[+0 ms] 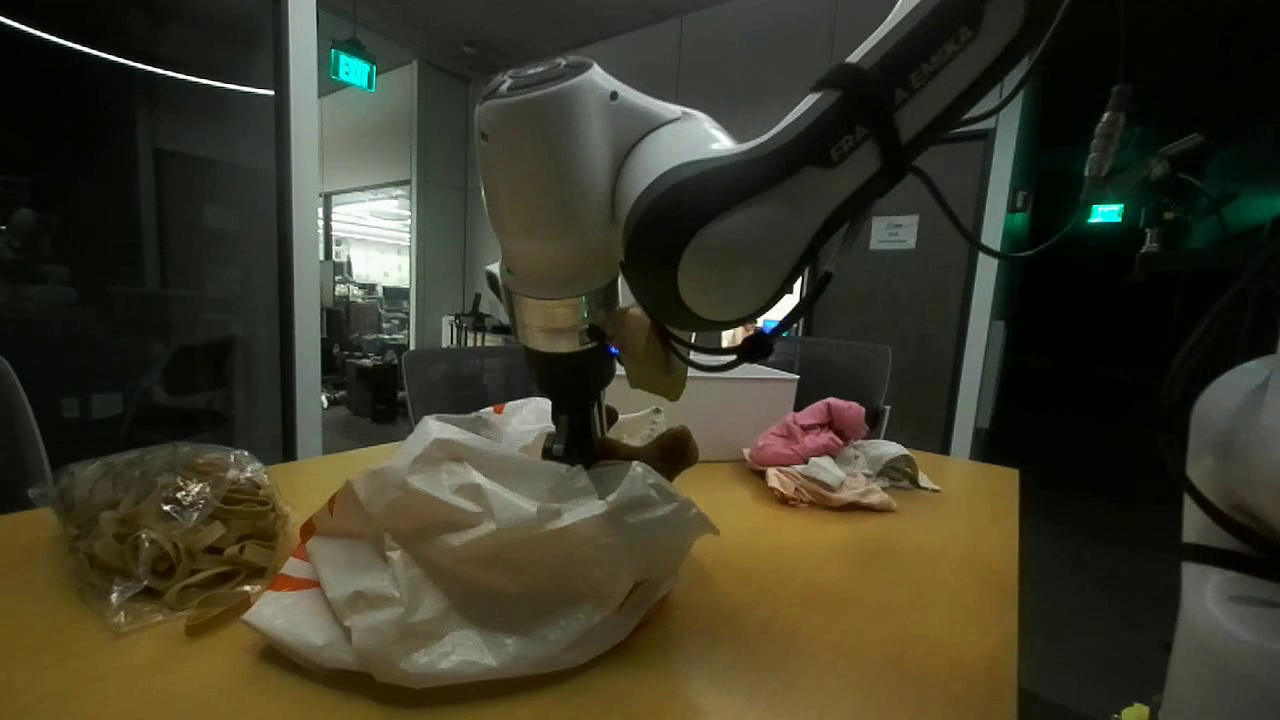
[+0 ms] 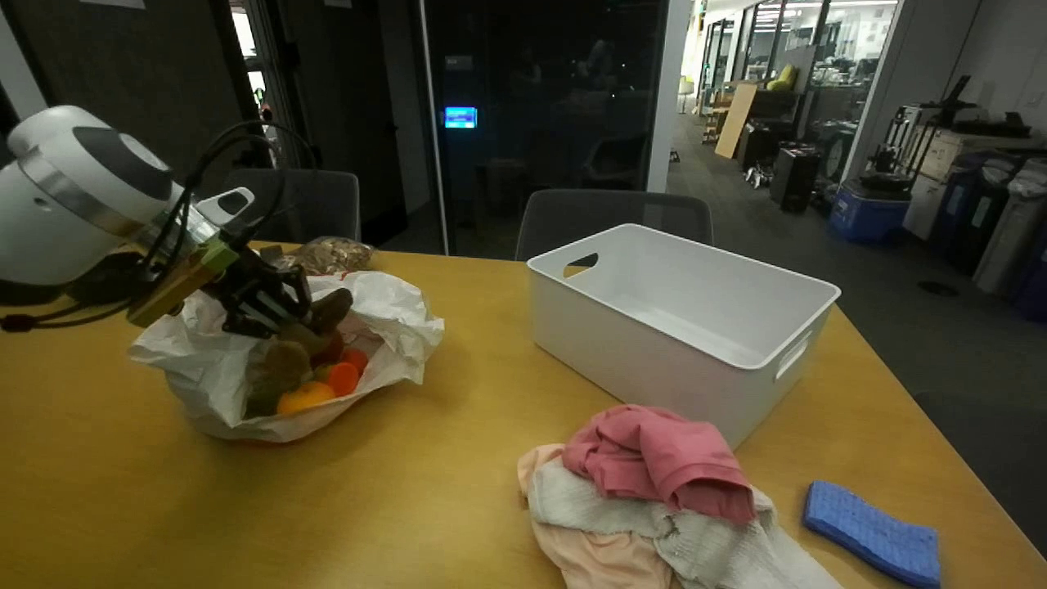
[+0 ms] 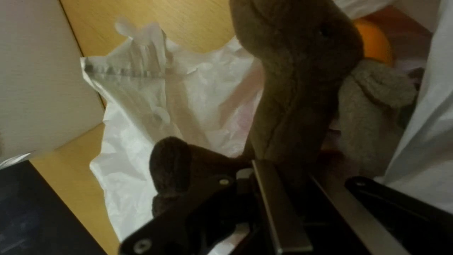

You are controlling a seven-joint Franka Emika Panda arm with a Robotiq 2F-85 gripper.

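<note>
My gripper [image 3: 288,171] points down into a crumpled white plastic bag [image 1: 480,560], which also shows in an exterior view [image 2: 409,327]. Its fingers are closed around the body of a brown plush toy [image 3: 293,88], with plush between them. The toy's dark brown end also shows beside the fingers in both exterior views [image 1: 665,452] [image 2: 331,309]. A lighter grey-brown plush part [image 3: 375,106] lies to the right; I cannot tell if it belongs to the same toy. In the bag lie an orange round thing [image 2: 305,397] and red-orange things [image 2: 343,378]. The fingertips are partly hidden.
A white open bin [image 2: 630,352] stands on the wooden table [image 1: 850,620] near the bag. A pile of pink, peach and white cloths [image 2: 654,458] lies beside it. A blue cloth or sponge [image 2: 871,532] lies near the edge. A clear bag of tan bands [image 1: 170,540] lies beside the white bag.
</note>
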